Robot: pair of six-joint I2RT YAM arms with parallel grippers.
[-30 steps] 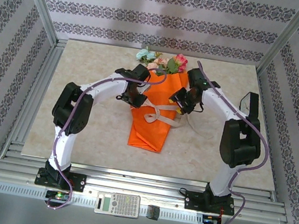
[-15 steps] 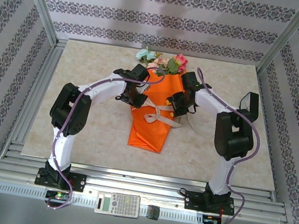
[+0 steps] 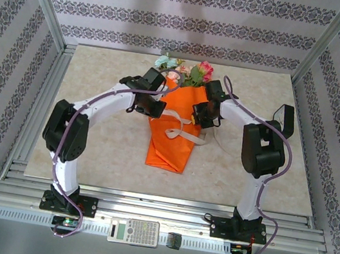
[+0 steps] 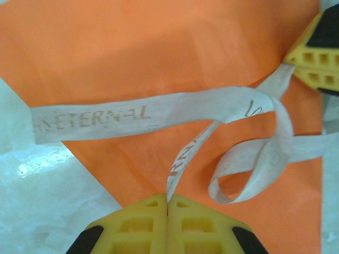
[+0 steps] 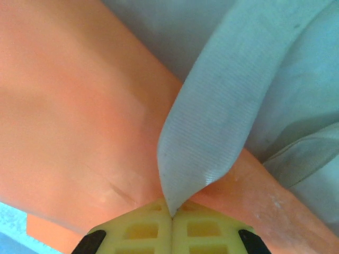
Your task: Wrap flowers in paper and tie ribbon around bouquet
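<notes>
Ribbon [image 4: 159, 111]: printed lettering, with "ETERNAL" legible on the left strand; the remaining print is unreadable. Left gripper [image 4: 167, 203]: fingertips pressed together, pinching a ribbon strand above the orange paper [image 4: 159, 47]. Bouquet [image 3: 172, 134]: lies mid-way across the table [image 3: 88, 146], narrow end toward the arm bases. Its flowers [image 3: 181, 70], pink and pale blue, are at the far end, and the ribbon is looped loosely across it. Right gripper [image 5: 172, 214]: fingertips together, clamped on a ribbon fold.
</notes>
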